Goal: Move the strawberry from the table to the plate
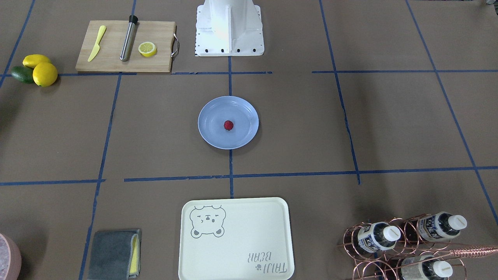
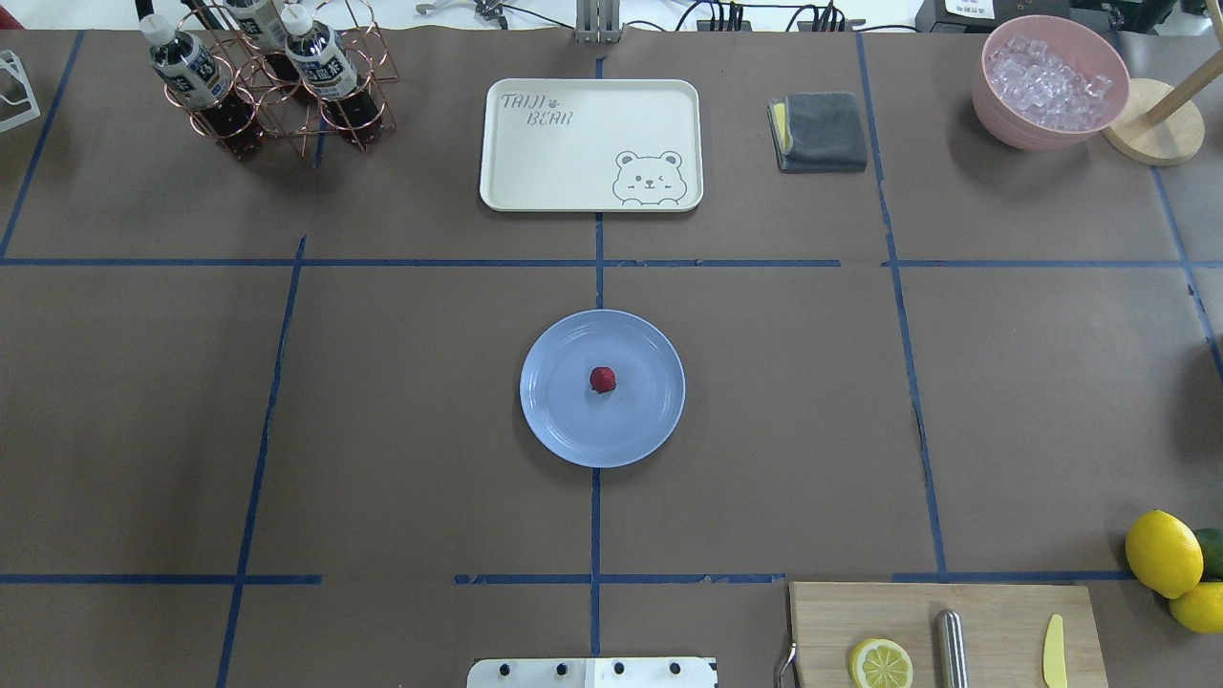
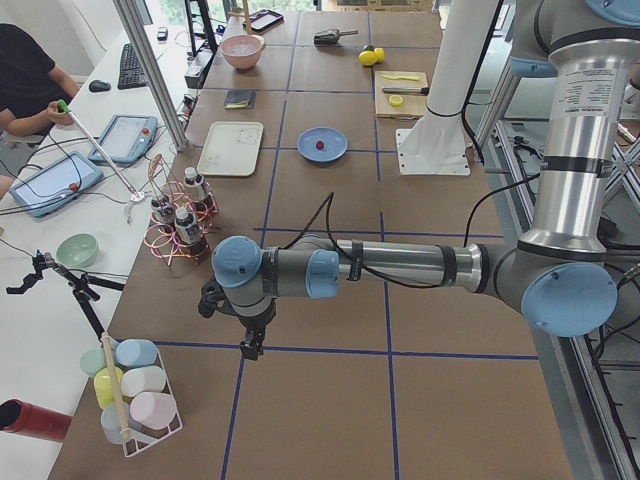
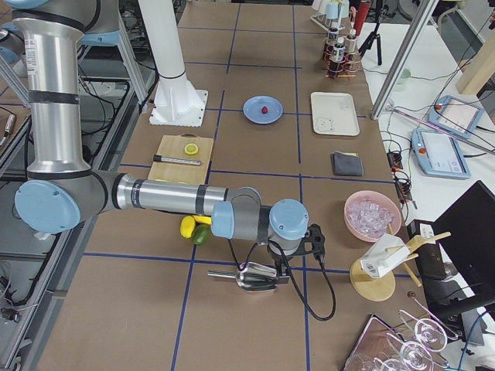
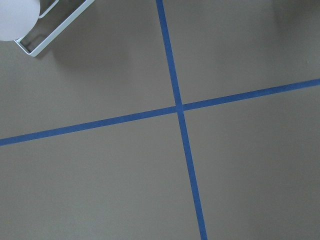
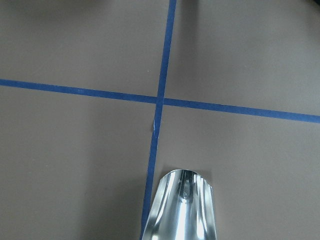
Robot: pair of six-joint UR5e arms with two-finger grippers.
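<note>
The small dark red strawberry (image 1: 228, 125) (image 2: 602, 379) lies near the middle of the pale blue plate (image 1: 212, 134) (image 2: 559, 420), which sits at the centre of the brown table (image 2: 382, 430). Both also show far off in the side views: strawberry (image 3: 319, 146) (image 4: 264, 110), plate (image 3: 335, 150) (image 4: 253, 114). Neither gripper is near them. My left gripper (image 3: 252, 348) hangs over the table's far left end, seen only from the side, so I cannot tell its state. My right gripper (image 4: 281, 272) hovers by a metal scoop (image 4: 251, 277) (image 6: 185, 207) at the right end; I cannot tell its state either.
A cream bear tray (image 2: 590, 143), a grey cloth (image 2: 820, 131), a pink ice bowl (image 2: 1051, 81) and a copper bottle rack (image 2: 268, 76) line the far side. A cutting board (image 2: 946, 635) with a lemon half, and lemons (image 2: 1164, 552), sit at the near right.
</note>
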